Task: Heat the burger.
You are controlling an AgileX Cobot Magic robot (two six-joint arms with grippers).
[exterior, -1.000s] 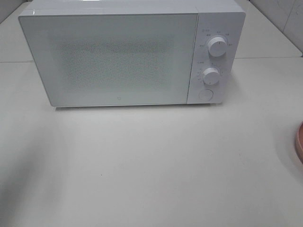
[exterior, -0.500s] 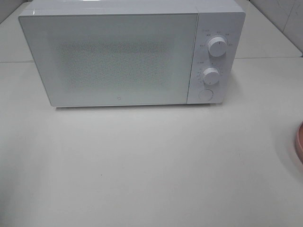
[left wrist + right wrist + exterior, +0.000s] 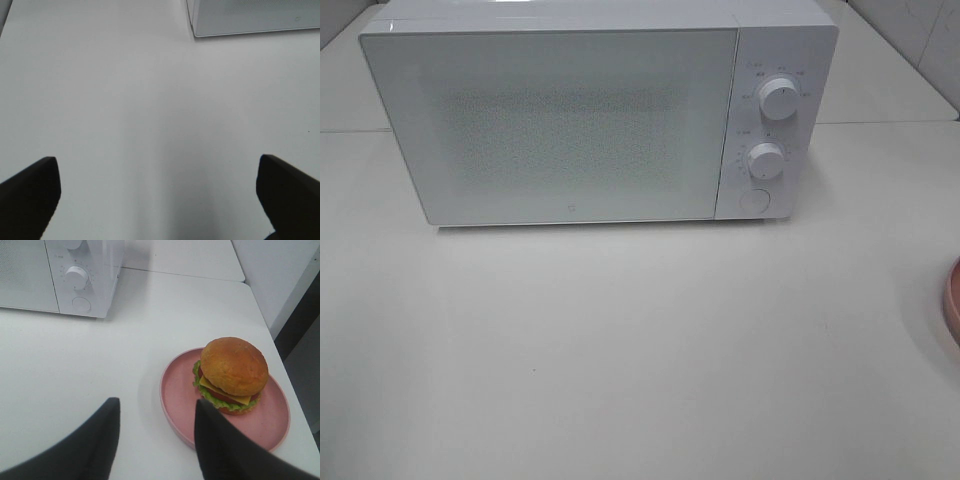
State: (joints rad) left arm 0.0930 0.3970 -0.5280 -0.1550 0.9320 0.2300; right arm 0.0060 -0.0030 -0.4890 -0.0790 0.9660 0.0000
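Observation:
The burger, with a tan-orange bun, lettuce, cheese and tomato, sits on a salmon-pink dish in the right wrist view. Only a sliver of that dish shows at the right edge of the high view, and the burger is out of view there. My right gripper hovers above the table just beside the dish, half open, with nothing between its fingers. My left gripper is open wide over bare table, short of the microwave's lower corner. Neither arm shows in the high view.
A white microwave stands at the back of the table with its door closed. Two knobs and a round button are on its right panel. The table's right edge runs close behind the dish.

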